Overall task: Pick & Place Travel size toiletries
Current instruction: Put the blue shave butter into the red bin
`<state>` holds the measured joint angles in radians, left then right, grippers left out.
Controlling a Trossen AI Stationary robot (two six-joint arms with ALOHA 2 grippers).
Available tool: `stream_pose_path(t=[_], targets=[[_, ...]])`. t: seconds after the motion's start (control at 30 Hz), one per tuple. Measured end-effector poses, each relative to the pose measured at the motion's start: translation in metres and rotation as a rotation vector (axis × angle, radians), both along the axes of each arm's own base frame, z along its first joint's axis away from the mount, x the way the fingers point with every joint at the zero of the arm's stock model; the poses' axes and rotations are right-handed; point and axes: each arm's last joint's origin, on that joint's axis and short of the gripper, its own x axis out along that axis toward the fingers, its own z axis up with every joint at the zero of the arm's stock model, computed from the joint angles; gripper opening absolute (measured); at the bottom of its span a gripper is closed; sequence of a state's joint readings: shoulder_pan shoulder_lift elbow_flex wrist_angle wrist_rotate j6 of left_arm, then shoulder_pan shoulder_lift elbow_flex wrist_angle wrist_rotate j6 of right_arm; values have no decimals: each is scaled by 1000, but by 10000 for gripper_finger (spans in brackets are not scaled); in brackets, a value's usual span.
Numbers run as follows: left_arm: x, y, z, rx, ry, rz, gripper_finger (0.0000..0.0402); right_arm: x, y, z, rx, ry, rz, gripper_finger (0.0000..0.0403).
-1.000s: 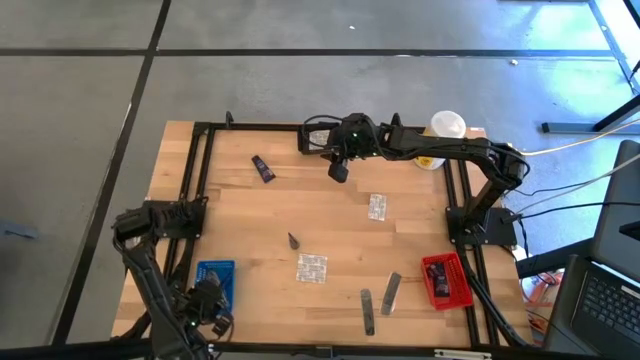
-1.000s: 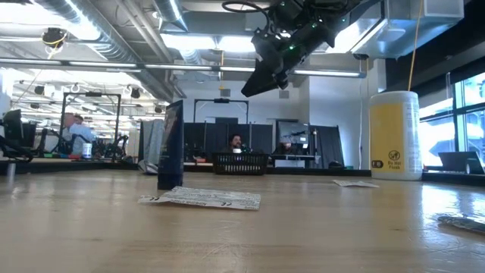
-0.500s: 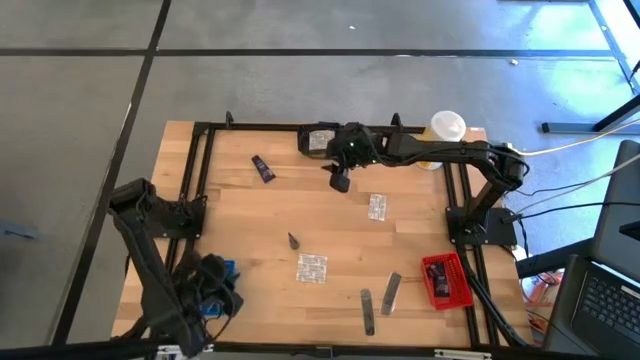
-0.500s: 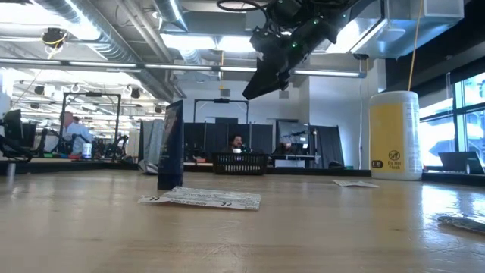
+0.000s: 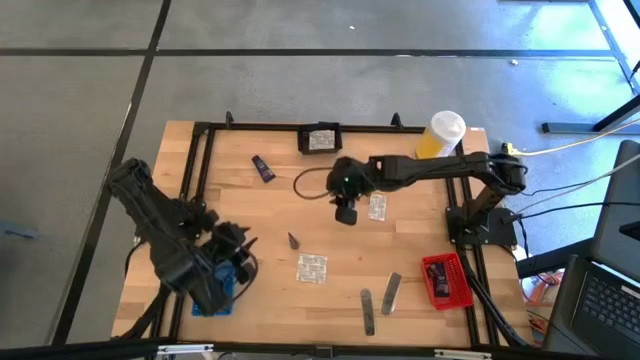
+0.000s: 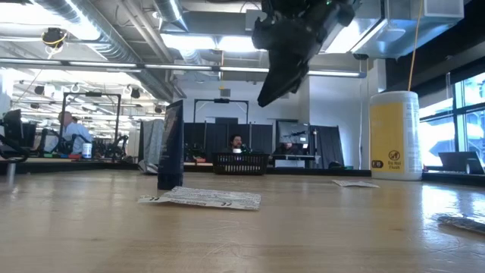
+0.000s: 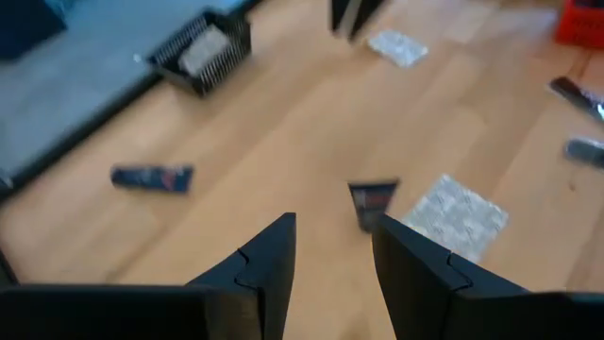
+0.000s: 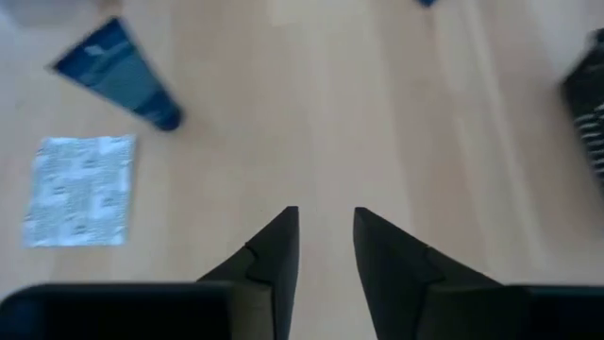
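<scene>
Right gripper [image 5: 346,212] empty, fingers slightly apart, above bare table between upright dark tube [image 5: 293,241] and foil sachet [image 5: 377,207]. Risk: descending there grabs nothing. Left gripper [image 7: 330,247] parted, empty.

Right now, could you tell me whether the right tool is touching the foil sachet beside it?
Apart. The low view shows the right tool hanging well above the table, while that foil sachet lies flat on the wood.
</scene>
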<state>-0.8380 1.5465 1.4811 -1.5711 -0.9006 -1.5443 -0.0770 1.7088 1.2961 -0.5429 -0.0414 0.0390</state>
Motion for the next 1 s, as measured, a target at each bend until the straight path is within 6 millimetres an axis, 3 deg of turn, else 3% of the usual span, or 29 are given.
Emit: stream_pose_path(t=[0.47, 0.7, 1.0], targets=[[-7, 67, 47, 259, -115, 12, 136, 0, 75, 2, 22, -27, 176, 67], [-5, 89, 53, 336, -50, 43, 136, -5, 104, 3, 52, -33, 219, 47], [2, 105, 52, 388, 155, -16, 136, -14, 137, 4, 114, -20, 229, 26]])
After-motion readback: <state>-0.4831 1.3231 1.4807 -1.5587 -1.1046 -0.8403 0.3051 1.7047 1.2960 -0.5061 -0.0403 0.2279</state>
